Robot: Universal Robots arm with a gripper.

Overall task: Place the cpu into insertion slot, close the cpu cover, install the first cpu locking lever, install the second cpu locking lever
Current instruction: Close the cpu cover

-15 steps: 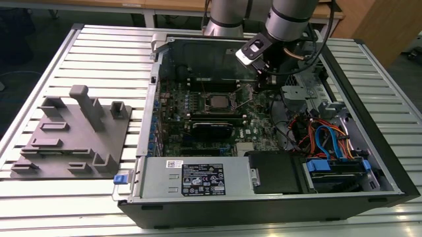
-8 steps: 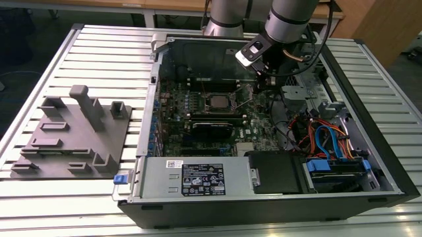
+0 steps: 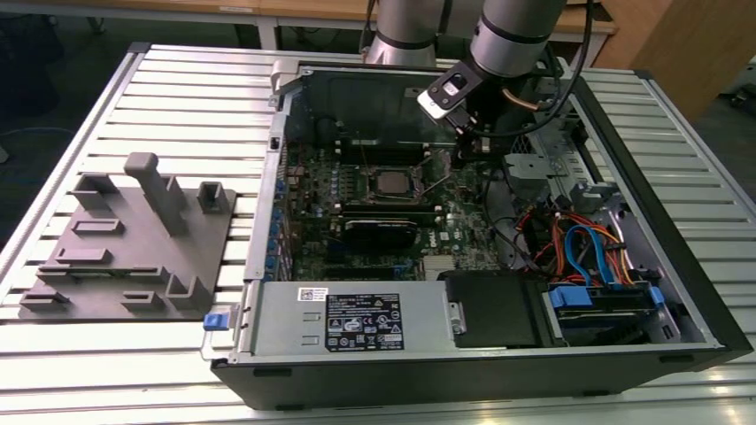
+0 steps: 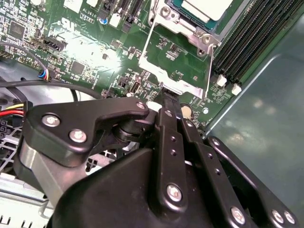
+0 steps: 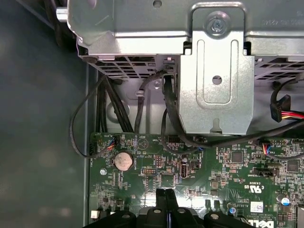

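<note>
The cpu (image 3: 392, 183) lies flat in the insertion slot (image 3: 375, 168) on the green motherboard inside the open computer case. Its pale metal top (image 4: 209, 7) sits within the silver socket rim (image 4: 185, 26) in the second wrist view. The cpu cover (image 4: 146, 45), a silver frame with a square window, is swung open away from the slot, and the board shows through its window. My gripper (image 3: 463, 150) hangs just to the exterior view's right of the slot. Its black fingers are shut together, with the tips (image 4: 167, 97) at the cover's free-edge tab. I cannot tell whether they pinch it. In the first wrist view the gripper (image 5: 166, 192) is over the board.
Black memory slots (image 4: 247, 42) run beside the socket. A metal drive cage (image 5: 216, 71) with cables (image 5: 166, 118) and a coin battery (image 5: 124, 160) lie beyond the fingertips. The case wall (image 3: 661, 186) and power supply (image 3: 354, 323) hem the board in. A grey fixture plate (image 3: 130, 248) stands outside the case.
</note>
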